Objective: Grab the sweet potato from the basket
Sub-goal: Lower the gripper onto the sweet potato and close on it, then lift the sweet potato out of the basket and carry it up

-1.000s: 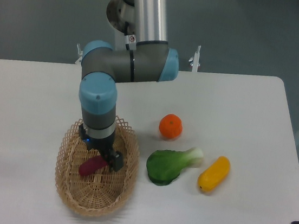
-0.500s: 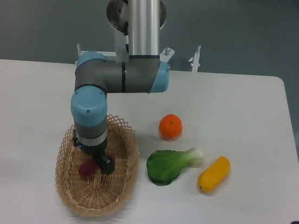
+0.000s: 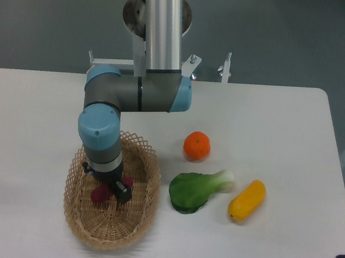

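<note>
The tan wicker basket (image 3: 79, 218) sits at the front left of the table. The magenta sweet potato (image 3: 97, 194) lies inside it, and its two ends show on either side of my gripper (image 3: 115, 188). The gripper points straight down into the basket and is lowered over the middle of the sweet potato. It is open, with its fingers on either side of the tuber. One black fingertip (image 3: 122, 193) shows on the near side; the other is hidden under the wrist. The sweet potato rests on the basket floor.
To the right of the basket an orange (image 3: 197, 146), a green leafy vegetable (image 3: 193, 191) and a yellow-orange oblong vegetable (image 3: 247, 200) lie on the white table (image 3: 273, 129). The arm's elbow (image 3: 136, 92) hangs above the basket's far rim.
The gripper has moved left and down, from beside the sweet potato's right end to over its middle. The sweet potato and basket have stayed put.
</note>
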`<state>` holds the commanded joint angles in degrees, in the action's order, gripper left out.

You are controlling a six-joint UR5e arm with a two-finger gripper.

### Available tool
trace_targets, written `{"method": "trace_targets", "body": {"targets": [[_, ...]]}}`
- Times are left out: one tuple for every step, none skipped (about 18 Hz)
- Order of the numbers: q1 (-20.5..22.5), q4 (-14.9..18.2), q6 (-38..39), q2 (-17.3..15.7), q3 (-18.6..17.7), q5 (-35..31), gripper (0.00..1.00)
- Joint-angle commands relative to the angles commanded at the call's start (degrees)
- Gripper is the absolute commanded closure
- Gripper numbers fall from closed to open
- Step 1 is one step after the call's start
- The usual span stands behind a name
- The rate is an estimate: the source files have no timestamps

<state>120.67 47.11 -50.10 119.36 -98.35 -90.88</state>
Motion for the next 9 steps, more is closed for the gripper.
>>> {"method": "trace_targets", "body": {"targets": [[0.0, 0.09, -0.09, -0.09, 0.09, 0.0, 0.64], [0.0, 0.09, -0.26, -0.17, 0.17, 0.0, 0.68], [0.0, 0.09, -0.26, -0.18, 0.18, 0.0, 0.69], [0.0, 0.09, -0.26, -0.26, 0.18, 0.0, 0.7], [0.0, 0.09, -0.26, -0.44, 0.18, 0.0, 0.71], [0.0, 0.09, -0.26, -0.53, 0.26, 0.0, 0.72], [0.0, 0.09, -0.26, -0.7, 0.35, 0.0, 0.72], [0.09, 0.17, -0.26, -0.88, 0.35, 0.0, 0.72], [0.09, 0.52, -0.35, -1.49, 1.05, 0.17, 0.72]]}}
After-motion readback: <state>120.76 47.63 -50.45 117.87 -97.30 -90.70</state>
